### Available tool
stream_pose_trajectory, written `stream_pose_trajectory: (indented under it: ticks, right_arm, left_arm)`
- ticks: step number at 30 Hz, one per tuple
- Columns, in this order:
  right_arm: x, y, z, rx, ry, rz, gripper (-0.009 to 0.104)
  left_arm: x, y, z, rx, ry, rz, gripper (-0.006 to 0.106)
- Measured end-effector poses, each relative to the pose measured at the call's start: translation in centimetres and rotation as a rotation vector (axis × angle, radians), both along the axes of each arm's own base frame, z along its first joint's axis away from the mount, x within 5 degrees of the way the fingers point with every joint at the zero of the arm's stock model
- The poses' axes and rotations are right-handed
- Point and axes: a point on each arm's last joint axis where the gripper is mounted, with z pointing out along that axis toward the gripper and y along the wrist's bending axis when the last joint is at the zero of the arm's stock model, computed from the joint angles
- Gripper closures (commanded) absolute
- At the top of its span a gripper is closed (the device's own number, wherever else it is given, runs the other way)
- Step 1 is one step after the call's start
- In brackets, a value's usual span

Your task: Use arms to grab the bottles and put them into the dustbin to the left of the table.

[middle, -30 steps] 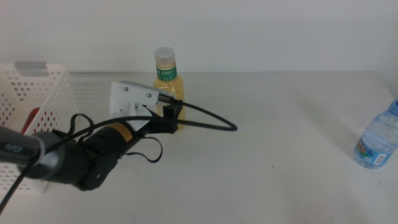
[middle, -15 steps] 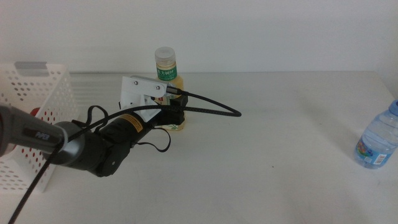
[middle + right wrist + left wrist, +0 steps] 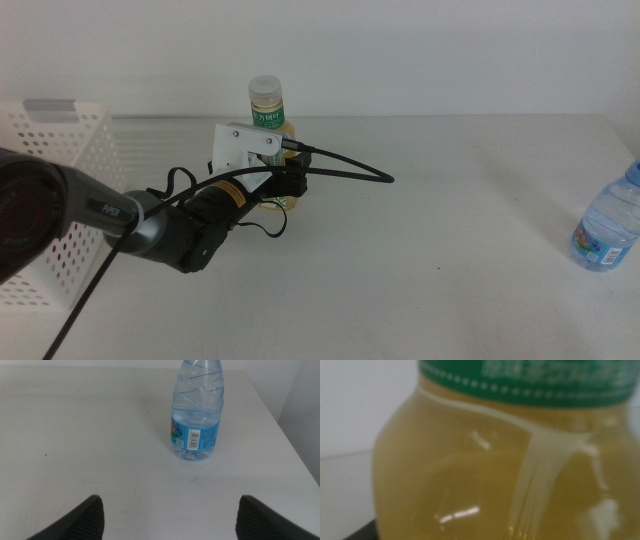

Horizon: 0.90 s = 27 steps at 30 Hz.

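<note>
The pale-yellow plastic drink bottle (image 3: 272, 130) with a white cap and green neck label stands upright toward the far side of the off-white tabletop (image 3: 460, 220), its long axis vertical and the cap pointing straight up. It looks nearly full of liquid, so I judge it fairly heavy for its size, with smooth, rounded, somewhat slippery walls that are stiff while full; the best hold is across the broad body below the green label, low enough that it does not tip. The left black two-fingered gripper (image 3: 288, 183) is right up against that body, which fills the left wrist view; its jaws are spread, not yet pinching. The small clear water bottle (image 3: 197, 410) with a blue label also stands upright, near the table's right edge, seemingly light and easily dented, best taken at its labelled waist. The right gripper (image 3: 167, 515) waits short of it with jaws spread wide. The white perforated plastic basket (image 3: 60, 150) sits at the left.
</note>
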Motion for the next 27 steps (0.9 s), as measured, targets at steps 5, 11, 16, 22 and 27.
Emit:
stream_pose_trajectory:
  ticks: [5, 11, 16, 22, 27]
  right_arm:
    - [0.0, 0.0, 0.0, 0.000, 0.000, 0.000, 0.021]
    - [0.0, 0.0, 0.0, 0.000, 0.000, 0.000, 0.021]
    - [0.0, 0.0, 0.0, 0.000, 0.000, 0.000, 0.021]
    - [0.0, 0.0, 0.0, 0.000, 0.000, 0.000, 0.021]
    - [0.0, 0.0, 0.0, 0.000, 0.000, 0.000, 0.021]
  left_arm:
    - [0.9, -0.2, -0.8, -0.008, 0.001, 0.013, 0.014]
    - [1.1, -0.1, -1.1, -0.015, 0.004, 0.033, 0.036]
    - [1.1, -0.1, -0.9, -0.004, 0.008, 0.032, 0.071]
    - [-0.3, 0.2, 0.7, 0.081, 0.104, 0.002, 0.078]
    - [-2.4, 1.1, 2.5, 0.128, 0.163, 0.004, 0.078]
